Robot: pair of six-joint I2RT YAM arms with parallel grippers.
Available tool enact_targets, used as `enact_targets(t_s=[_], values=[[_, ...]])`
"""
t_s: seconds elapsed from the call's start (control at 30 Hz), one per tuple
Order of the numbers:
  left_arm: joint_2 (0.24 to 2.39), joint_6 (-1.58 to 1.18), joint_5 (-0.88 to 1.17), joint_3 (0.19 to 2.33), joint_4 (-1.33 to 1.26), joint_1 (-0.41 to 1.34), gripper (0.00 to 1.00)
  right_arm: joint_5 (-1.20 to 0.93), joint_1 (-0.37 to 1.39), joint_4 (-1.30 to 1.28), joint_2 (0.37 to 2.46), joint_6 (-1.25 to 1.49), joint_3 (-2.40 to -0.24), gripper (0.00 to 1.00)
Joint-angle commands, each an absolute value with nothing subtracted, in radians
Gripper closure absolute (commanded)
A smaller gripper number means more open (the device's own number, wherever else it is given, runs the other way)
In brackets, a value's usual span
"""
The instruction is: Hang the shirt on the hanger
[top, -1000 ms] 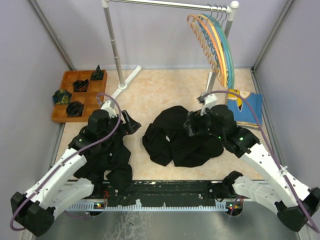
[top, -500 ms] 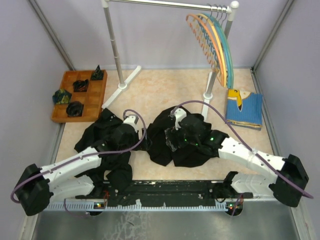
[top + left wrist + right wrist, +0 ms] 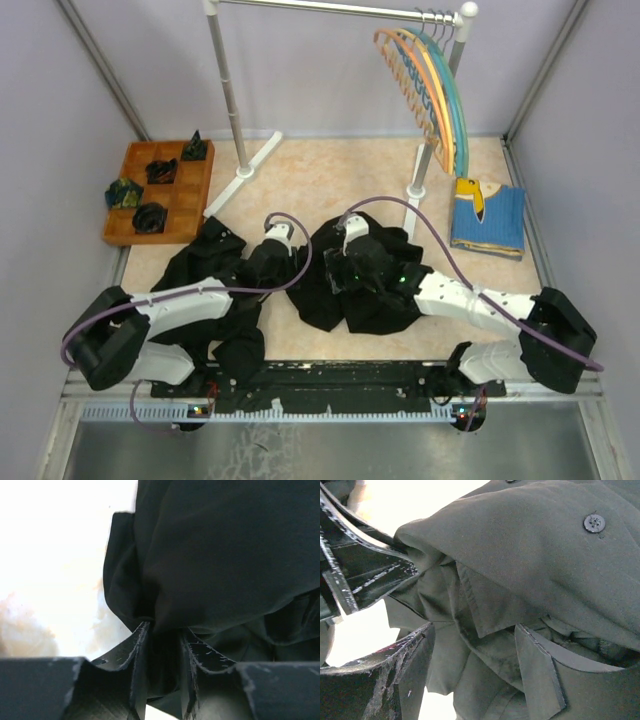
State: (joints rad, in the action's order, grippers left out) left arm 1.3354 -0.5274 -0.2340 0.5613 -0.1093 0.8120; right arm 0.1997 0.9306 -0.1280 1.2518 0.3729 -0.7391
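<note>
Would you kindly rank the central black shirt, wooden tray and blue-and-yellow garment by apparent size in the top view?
1. central black shirt
2. wooden tray
3. blue-and-yellow garment
All lie at similar depth, so nearness hardly matters.

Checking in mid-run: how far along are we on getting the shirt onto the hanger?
Done: nothing yet; the shirt lies crumpled on the table. In hand: the left claw pinches a fold at its left edge, and the right claw sits on the heap beside it, grip unclear. Left: spread the shirt, fetch the orange hanger off the rail and thread it in.
</note>
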Motion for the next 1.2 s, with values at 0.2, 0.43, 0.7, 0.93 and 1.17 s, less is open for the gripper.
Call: enact_targets(t_s=[0.2,0.43,0.7,0.93,1.17], values=[[1.347,-0.492,-0.187,0.611,-0.187,0.795,0.87,0.451,0.946,-0.049,1.385,0.406,-0.811,0.41],[1.29,-0.484,-0.196,0.614,-0.138,0.768,1.0,0.478,0.945,-0.084,1.332,0.38,-0.86,0.94],[1.228,-0.323,-0.049,0.904,0.038,0.547,1.0,0.202,0.944,-0.286,1.094,0.266,-1.031,1.0],[1.429,-0.142,-0.015,1.376,0.223,0.464,1.0,0.074,0.942,-0.526,1.064,0.216,-1.414,1.0],[1.657,-0.114,0.027,1.554,0.306,0.423,0.58,0.305,0.898,-0.7,1.082,0.259,-1.541,1.0]])
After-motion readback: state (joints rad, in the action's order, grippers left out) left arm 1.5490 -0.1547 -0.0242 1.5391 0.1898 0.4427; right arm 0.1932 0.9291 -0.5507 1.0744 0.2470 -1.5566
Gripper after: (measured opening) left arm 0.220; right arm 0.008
